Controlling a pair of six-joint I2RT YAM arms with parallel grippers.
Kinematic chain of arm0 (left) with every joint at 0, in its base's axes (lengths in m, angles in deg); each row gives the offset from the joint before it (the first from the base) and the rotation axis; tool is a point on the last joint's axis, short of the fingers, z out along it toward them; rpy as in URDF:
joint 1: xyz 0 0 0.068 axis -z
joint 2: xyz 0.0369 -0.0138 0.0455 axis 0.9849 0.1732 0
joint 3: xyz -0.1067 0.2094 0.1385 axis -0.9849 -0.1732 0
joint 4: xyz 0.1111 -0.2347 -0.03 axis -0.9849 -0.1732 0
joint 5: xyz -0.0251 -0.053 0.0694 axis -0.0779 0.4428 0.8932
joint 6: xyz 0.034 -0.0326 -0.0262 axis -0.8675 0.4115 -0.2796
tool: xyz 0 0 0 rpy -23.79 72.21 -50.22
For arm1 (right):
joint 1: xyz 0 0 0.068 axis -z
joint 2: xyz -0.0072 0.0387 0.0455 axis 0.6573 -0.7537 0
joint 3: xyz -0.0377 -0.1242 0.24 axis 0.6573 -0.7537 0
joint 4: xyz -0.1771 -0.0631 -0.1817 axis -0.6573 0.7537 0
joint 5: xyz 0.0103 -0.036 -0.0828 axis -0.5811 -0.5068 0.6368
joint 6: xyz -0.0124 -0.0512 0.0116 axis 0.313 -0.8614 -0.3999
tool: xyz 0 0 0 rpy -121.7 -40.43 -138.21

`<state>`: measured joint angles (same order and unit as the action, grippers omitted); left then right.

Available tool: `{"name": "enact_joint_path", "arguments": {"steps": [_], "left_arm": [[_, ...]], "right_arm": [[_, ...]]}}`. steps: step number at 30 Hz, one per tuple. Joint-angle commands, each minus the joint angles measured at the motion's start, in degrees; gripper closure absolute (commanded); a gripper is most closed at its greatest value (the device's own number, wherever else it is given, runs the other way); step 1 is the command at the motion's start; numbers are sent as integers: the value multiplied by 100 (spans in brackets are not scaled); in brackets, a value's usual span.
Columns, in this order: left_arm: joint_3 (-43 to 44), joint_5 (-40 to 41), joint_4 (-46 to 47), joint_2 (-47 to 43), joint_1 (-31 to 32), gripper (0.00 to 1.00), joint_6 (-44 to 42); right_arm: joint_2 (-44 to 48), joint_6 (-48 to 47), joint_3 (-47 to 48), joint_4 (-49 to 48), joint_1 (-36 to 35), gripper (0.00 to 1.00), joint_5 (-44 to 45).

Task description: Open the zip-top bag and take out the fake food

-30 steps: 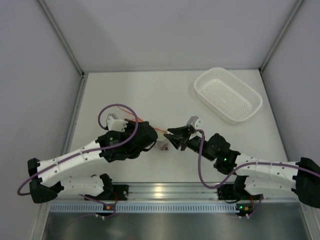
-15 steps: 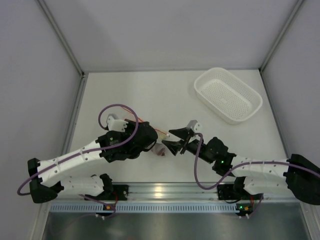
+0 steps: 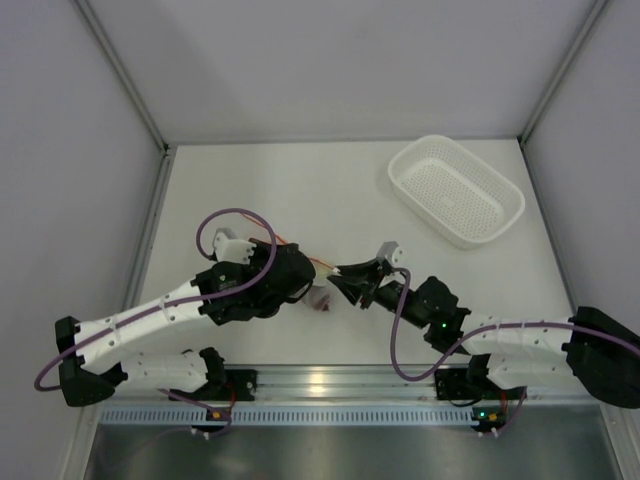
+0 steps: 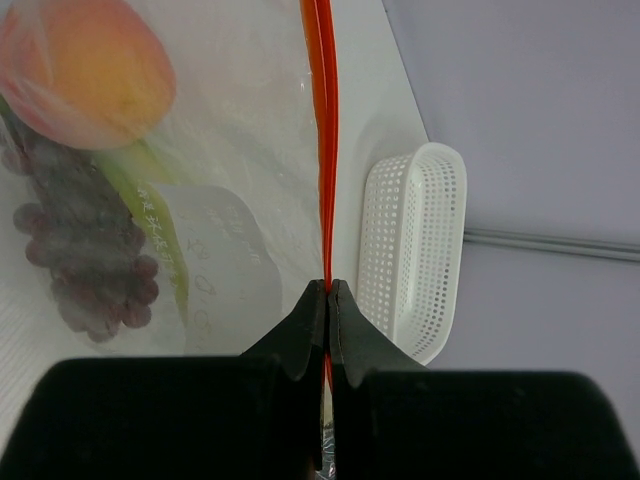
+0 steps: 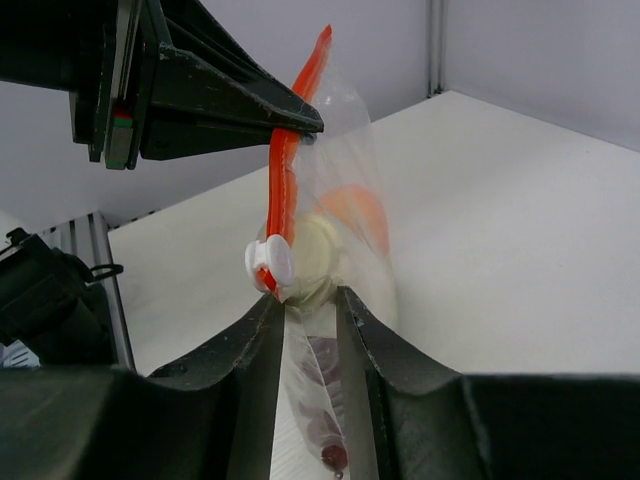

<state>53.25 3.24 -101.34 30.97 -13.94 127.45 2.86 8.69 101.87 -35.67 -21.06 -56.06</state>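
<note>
A white basket stands far right; near centre the zip-top bag, fake food inside, is held between the arms — left gripper clamped on its orange zipper strip as anchor, right gripper fingers apart astride the film under the white slider, apparently to drag it.

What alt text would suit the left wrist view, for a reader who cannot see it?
The left end effector is shut on the orange-red zipper strip of a clear zip-top bag. Inside the bag are an orange-pink fruit, a grape bunch and a green stalk; a white perforated basket lies beyond, at right.
</note>
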Motion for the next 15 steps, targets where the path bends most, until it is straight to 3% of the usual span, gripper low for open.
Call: {"name": "enact_joint_path", "arguments": {"steps": [1,3,4,6,12,14,15], "left_arm": [[31,120,392,-161,1,100,270],[-4,103,383,-170,10,100,287],[-13,103,392,-170,1,100,305],[-22,94,392,-153,1,100,314],[-4,94,392,-153,1,100,296],[-13,85,392,-161,1,100,296],[-13,85,392,-153,10,100,296]], "right_arm": [[-52,-10,163,-526,-87,72,2],[-25,-37,172,-535,-96,69,3],[-25,-37,181,-544,-87,61,-15],[-17,-54,242,-535,-96,61,-24],[-61,-133,365,-386,-87,79,-68],[-52,-116,348,-421,-87,80,-68],[-34,-133,348,-429,-95,87,-85]]}}
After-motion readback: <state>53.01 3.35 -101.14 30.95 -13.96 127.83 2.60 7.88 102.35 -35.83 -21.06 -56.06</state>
